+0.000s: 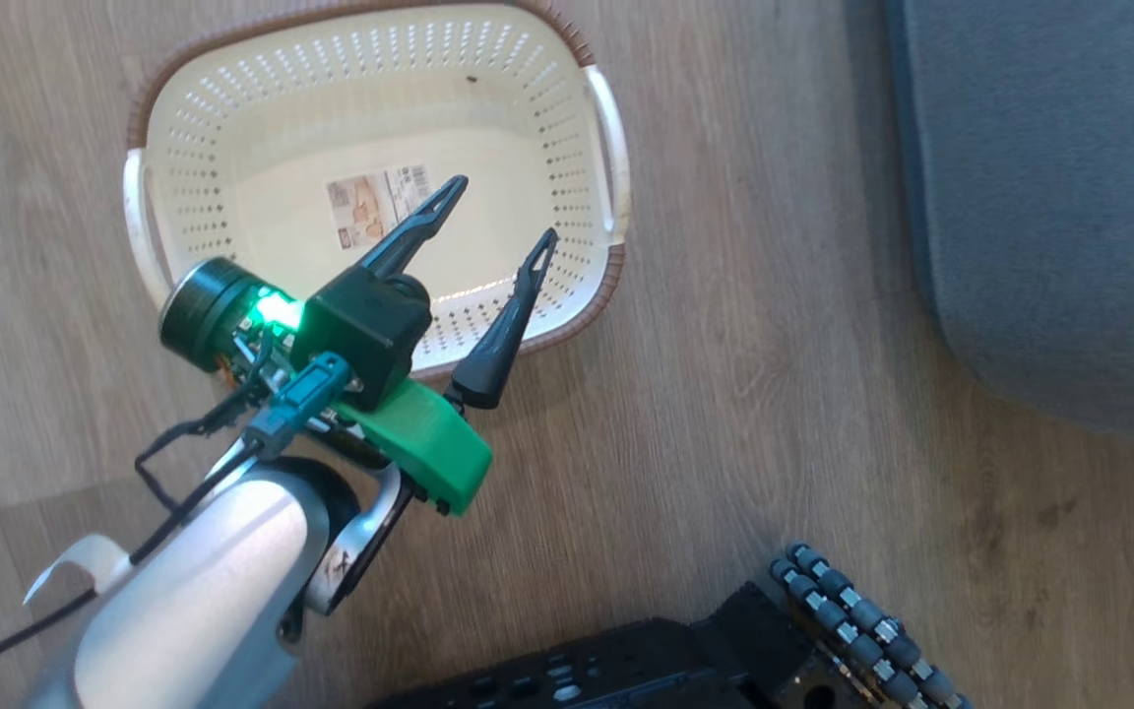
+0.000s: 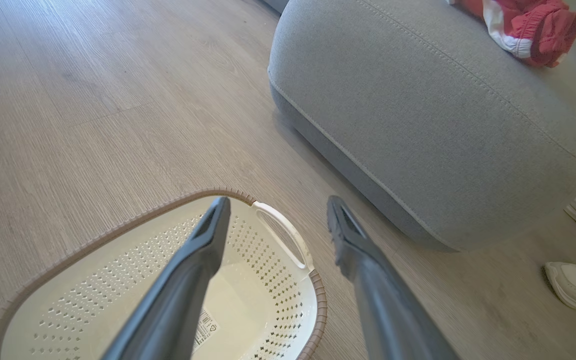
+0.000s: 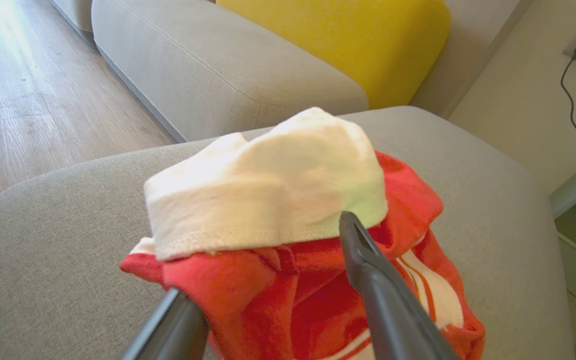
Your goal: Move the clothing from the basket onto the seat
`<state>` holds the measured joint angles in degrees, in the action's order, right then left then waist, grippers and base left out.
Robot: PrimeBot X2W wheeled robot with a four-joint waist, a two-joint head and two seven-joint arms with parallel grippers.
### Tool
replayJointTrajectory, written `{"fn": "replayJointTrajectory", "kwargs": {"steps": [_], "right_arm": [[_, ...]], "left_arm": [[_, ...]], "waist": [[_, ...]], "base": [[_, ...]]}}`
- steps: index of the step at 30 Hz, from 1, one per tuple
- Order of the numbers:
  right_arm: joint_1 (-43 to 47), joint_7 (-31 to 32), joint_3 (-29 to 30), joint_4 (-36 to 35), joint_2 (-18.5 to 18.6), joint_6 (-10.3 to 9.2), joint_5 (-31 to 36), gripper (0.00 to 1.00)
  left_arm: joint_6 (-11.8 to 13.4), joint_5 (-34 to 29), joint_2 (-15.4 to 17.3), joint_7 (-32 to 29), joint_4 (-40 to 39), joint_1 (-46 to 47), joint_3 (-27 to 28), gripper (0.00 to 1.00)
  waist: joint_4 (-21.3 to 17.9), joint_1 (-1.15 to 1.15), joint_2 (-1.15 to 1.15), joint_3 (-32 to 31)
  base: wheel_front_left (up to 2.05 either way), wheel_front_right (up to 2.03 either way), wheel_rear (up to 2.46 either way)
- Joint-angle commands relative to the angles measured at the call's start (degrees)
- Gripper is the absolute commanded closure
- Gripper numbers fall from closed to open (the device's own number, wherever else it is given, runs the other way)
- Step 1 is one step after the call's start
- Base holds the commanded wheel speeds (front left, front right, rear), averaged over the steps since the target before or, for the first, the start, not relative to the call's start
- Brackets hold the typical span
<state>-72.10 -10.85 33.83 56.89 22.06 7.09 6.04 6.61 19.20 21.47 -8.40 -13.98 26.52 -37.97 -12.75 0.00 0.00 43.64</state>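
Crumpled red clothing, white cuff uppermost, on grey seat; left fingers, right fingers both released

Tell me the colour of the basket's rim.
Brown and braided: the rim edges the cream-white perforated basket. It shows clearest in the left wrist view.

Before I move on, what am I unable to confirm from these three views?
- Right wrist view: the clothing hides one fingertip of the right pincer, so contact is unclear.
- Left wrist view: the top edge cuts off the clothing on the seat.
- Head view: the right edge cuts off the seat; the basket label is too small to read.
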Motion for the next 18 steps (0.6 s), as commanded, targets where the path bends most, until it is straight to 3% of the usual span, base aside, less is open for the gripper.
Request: {"fn": "replayJointTrajectory", "kwargs": {"steps": [1, 8, 13, 18], "right_arm": [[1.4, -0.8, -1.0, -1.8, 1.1, 0.4, -0.6, 0.0], [12.7, -2.4, -13.0, -8.0, 1.0, 0.4, -8.4, 0.0], [23.2, -0.9, -20.9, -18.1, 1.6, 0.4, -16.1, 0.0], [33.6, 1.0, -24.0, -30.7, 1.3, 0.4, -20.6, 0.0]], "left_arm": [[0.2, 0.3, 0.8, 0.6, -1.7, 0.7, 1.9, 0.0], [0.6, 2.8, -0.5, 4.1, 1.9, -1.4, 2.8, 0.0], [1.2, 5.0, -1.3, 7.0, 5.3, -3.0, 4.4, 0.0], [1.7, 7.5, -3.0, 10.5, 9.4, -5.0, 5.8, 0.0]], "waist": [[-0.8, 0.0, 0.0, -1.4], [-1.9, 0.0, 0.0, -9.4], [-1.3, 0.0, 0.0, -15.6], [1.0, 0.0, 0.0, -22.6]], "base": [[0.0, 0.0, 0.0], [0.0, 0.0, 0.0], [0.0, 0.0, 0.0], [0.0, 0.0, 0.0]]}}
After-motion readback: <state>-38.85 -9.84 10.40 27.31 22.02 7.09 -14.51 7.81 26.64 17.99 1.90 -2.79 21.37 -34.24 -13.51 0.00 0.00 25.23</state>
